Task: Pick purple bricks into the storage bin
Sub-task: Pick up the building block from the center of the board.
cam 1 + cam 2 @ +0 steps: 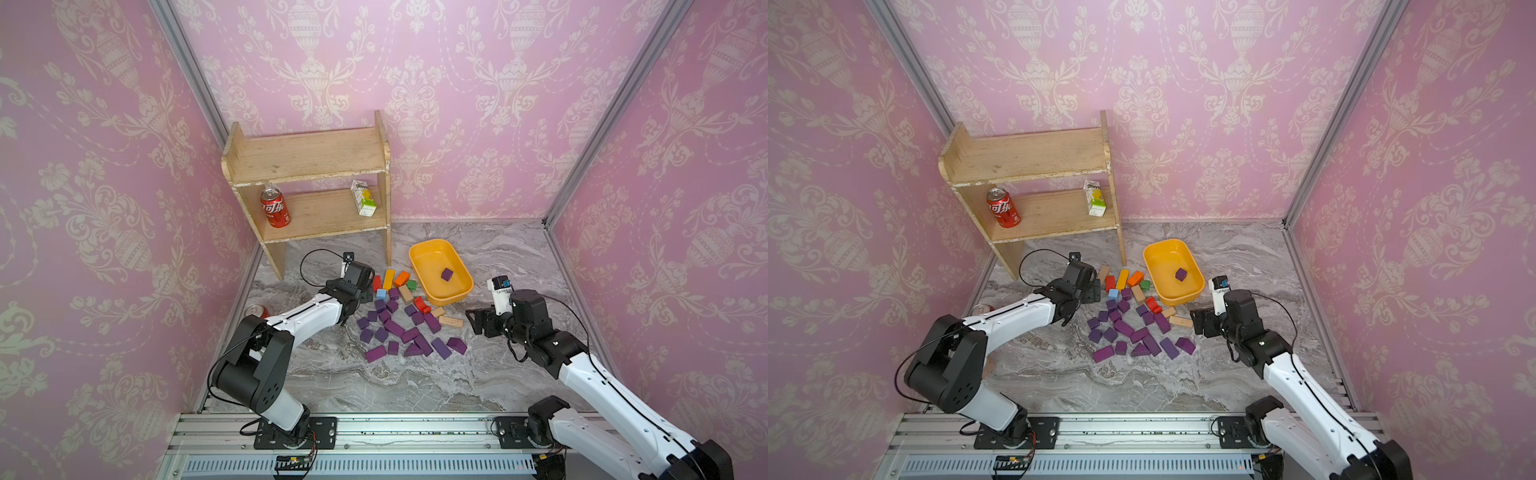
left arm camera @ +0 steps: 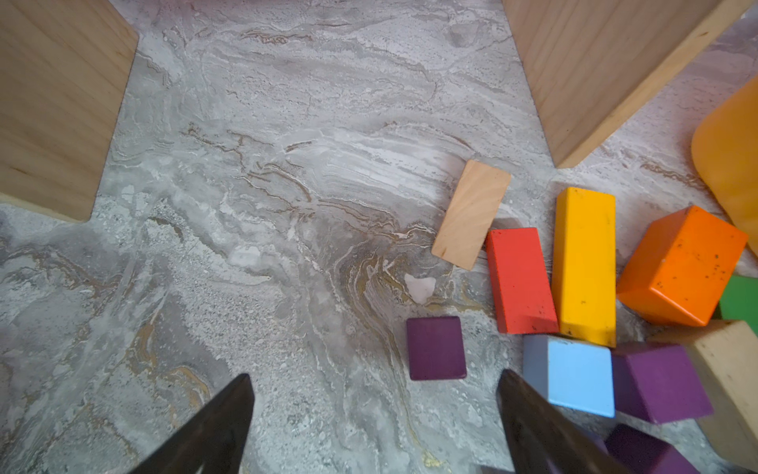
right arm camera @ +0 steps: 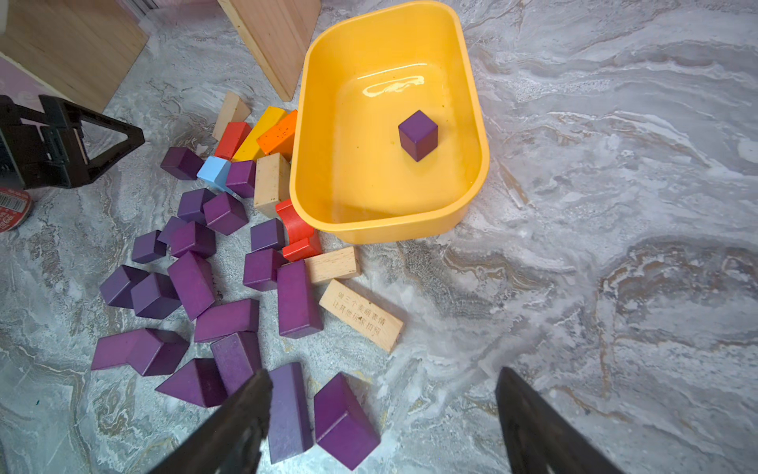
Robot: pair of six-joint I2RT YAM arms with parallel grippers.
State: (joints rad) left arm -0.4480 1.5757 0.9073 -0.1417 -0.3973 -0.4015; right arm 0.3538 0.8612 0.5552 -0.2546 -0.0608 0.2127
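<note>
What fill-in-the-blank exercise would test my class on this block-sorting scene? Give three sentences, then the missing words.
1. The storage bin holds exactly ____ block, a purple cube.
2. On the lower board of the shelf, a carton stands with a red ____.
3. The left tool and the right tool are both ____, gripping nothing.
Missing words: one; can; open.

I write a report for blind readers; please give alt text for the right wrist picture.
A yellow storage bin holds one purple cube; beside it on the grey marbled table lie many purple bricks among red, orange, yellow, blue and tan blocks. The right gripper shows in front, its fingers open and empty.
</note>
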